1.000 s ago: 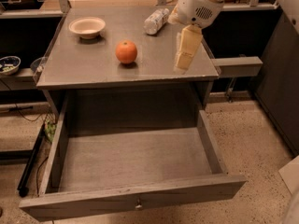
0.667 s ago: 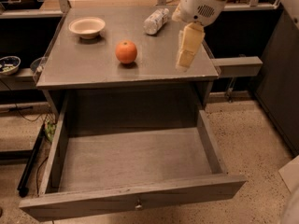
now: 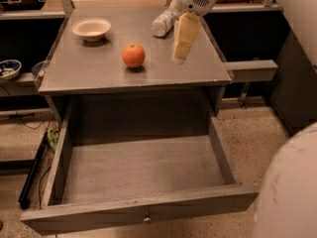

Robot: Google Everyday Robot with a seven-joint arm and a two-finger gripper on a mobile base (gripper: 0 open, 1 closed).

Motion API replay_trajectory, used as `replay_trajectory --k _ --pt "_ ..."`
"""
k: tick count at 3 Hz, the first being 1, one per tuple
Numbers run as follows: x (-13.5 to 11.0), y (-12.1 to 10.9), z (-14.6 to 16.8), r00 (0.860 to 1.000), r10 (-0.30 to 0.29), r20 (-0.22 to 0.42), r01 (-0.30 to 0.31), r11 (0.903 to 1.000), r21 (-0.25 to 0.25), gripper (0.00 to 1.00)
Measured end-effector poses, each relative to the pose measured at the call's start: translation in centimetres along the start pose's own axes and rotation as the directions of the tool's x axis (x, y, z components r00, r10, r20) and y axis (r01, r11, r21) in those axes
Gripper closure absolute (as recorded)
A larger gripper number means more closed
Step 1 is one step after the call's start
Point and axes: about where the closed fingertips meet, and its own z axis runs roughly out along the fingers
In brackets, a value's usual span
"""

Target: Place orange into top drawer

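The orange (image 3: 133, 55) sits on the surface (image 3: 89, 72) near the tool (image 3: 180, 56), off to its left. Can't tell if the tool's open or closed.

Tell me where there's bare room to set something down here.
The top drawer floor is bare wall to wall. On the cabinet top, the front strip before the orange and the left front below the bowl are free. Crowded: back right, where the claw hangs beside the bottle.
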Motion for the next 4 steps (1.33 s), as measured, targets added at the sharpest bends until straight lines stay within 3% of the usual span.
replay_trajectory --k 1,2,3,4 --pt "-2.4 -1.2 1.9 0.999 -0.029 -0.035 0.029 0.9996 -0.001 0.00" --pt "-2.7 -1.6 2.3 0.999 -0.035 -0.022 0.035 0.9994 0.005 0.00" --pt "-4.5 -3.0 3.7 0.998 -0.058 -0.019 0.058 0.9983 0.006 0.00" --pt "-7.7 -4.4 5.9 0.992 -0.118 -0.035 0.118 0.9930 -0.009 0.00"
